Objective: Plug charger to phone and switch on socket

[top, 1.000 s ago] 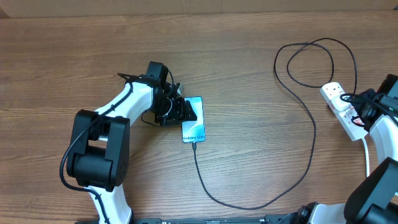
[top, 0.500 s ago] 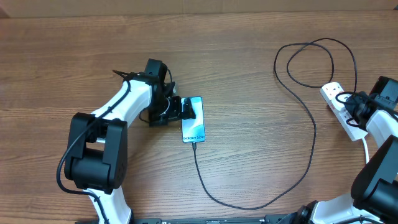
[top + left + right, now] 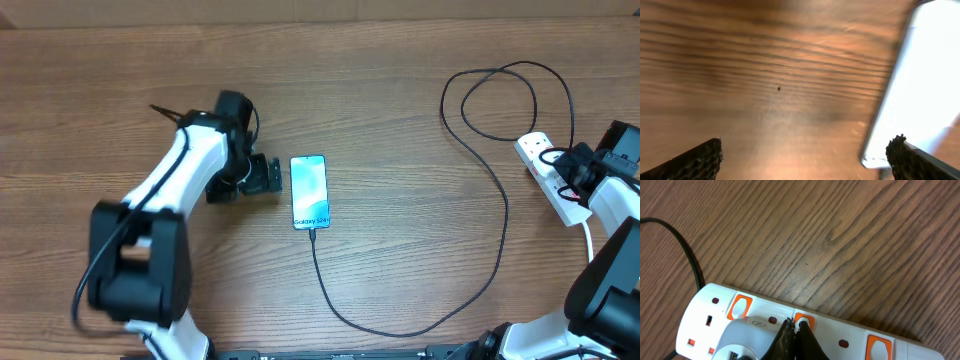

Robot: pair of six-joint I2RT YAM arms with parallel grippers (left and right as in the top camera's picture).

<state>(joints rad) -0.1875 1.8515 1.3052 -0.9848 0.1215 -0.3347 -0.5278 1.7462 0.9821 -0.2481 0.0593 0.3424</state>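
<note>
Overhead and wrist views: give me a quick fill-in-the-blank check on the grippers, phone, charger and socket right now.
1. The left gripper stands ___ beside the phone, holding nothing.
2. The right gripper is ___, its tips at a switch on the socket.
3. The socket's switches are coloured ___.
4. The charger, a ___ cable, reaches the phone's edge.
Missing words: open; shut; orange; black.

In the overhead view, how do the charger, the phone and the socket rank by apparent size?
Largest: the charger, by span.
The phone and the socket look alike; the right gripper hides part of the socket, so unranked.
</note>
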